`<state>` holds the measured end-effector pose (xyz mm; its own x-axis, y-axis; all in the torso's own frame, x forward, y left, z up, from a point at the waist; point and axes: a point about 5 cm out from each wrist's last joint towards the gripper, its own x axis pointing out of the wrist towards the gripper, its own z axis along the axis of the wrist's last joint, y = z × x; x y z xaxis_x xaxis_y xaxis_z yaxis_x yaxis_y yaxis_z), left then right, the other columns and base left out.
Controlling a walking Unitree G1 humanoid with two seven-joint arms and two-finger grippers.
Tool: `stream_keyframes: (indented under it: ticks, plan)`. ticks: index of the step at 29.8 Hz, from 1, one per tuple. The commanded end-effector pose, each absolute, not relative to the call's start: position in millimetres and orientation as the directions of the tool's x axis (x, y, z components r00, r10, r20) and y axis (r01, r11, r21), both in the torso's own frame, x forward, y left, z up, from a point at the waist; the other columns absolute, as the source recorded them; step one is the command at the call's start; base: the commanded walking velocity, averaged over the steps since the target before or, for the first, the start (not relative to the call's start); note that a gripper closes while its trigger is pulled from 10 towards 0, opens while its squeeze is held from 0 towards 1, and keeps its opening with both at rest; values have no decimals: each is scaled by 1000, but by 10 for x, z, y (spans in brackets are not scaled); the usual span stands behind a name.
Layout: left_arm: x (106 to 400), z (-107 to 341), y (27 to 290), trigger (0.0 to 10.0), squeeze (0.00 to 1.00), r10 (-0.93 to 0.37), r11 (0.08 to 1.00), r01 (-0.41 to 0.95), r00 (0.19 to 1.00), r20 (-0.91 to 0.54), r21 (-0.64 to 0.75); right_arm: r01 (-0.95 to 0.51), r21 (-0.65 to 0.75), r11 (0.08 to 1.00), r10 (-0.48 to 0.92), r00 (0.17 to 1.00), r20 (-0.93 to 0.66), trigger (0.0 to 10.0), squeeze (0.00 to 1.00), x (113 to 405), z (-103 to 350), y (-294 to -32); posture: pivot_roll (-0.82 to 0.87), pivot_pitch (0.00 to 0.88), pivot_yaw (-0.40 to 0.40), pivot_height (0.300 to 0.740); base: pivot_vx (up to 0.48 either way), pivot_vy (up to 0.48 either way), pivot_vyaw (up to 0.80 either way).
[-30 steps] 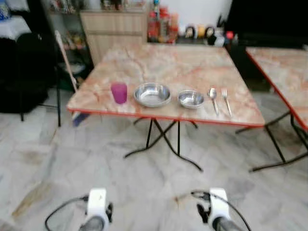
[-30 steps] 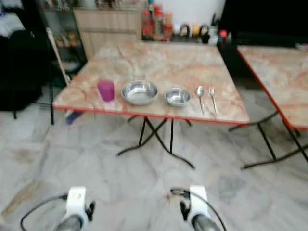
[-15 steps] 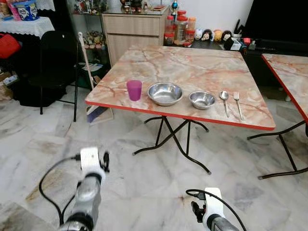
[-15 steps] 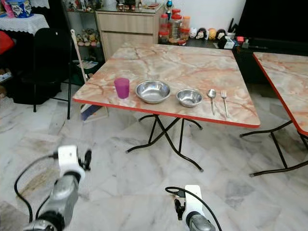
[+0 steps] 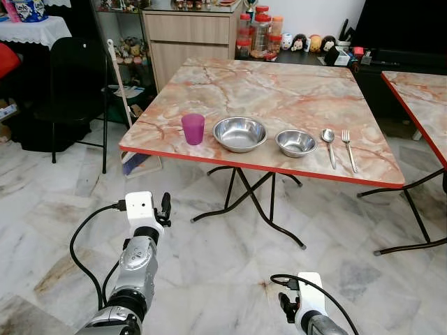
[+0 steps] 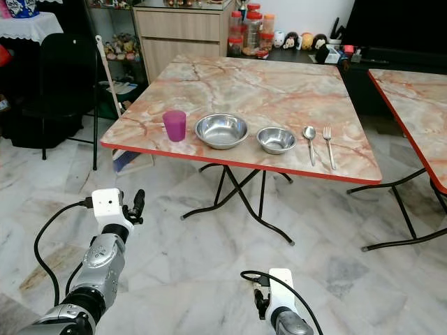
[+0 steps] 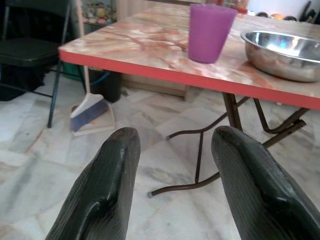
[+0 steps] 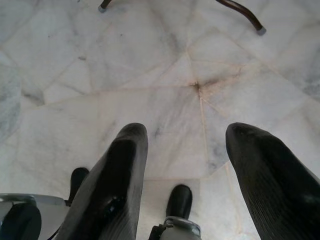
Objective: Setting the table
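Note:
A marble-patterned folding table (image 5: 279, 87) with a red edge stands ahead of me. Along its near side lie, left to right, a purple cup (image 5: 193, 128), a large steel bowl (image 5: 239, 133), a small steel bowl (image 5: 296, 142), a spoon (image 5: 328, 144) and a fork (image 5: 348, 148). My left arm (image 5: 139, 255) is raised over the floor, short of the table. The left gripper (image 7: 172, 145) is open and empty, level with the table edge and facing the purple cup (image 7: 209, 31). My right gripper (image 8: 187, 145) hangs low, open, above the floor tiles.
A black chair (image 5: 75, 77) and a leaning broom (image 5: 128, 112) stand left of the table. A wooden cabinet (image 5: 192, 38) with jars is behind it. A second, similar table (image 5: 422, 98) sits at the right. The table's crossed black legs (image 5: 244, 202) spread over the marble floor.
My left arm has risen further and reached forward toward the table. The view has shifted slightly. The right arm stays low.

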<state>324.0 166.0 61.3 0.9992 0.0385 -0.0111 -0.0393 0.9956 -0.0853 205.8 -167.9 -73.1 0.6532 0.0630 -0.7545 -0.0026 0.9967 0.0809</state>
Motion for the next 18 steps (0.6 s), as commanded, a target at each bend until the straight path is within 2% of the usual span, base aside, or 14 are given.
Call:
stream_keyframes:
  ticks: [1,10,15,18]
  plan:
    - [3225,609,1623,10000,0,17,997,-17,1000,-2,-81,-7,72,997,59,663,-747,10000,0,2080,-715,-1700,75,0,-27,719,0,0,0]
    - [3213,608,1622,10000,0,13,997,-13,1000,2,-78,6,68,998,47,666,-745,10000,0,2092,-709,-1706,77,0,-26,719,0,0,0]
    - [3218,616,1643,10000,0,12,997,-11,1000,6,-80,11,42,999,25,645,-764,10000,0,2065,-728,-1740,77,0,-24,719,322,0,0]
    - [3225,636,1642,10000,0,6,997,-5,1000,16,-75,3,37,999,27,645,-764,10000,0,2068,-726,-1741,74,0,-24,719,393,0,-602]
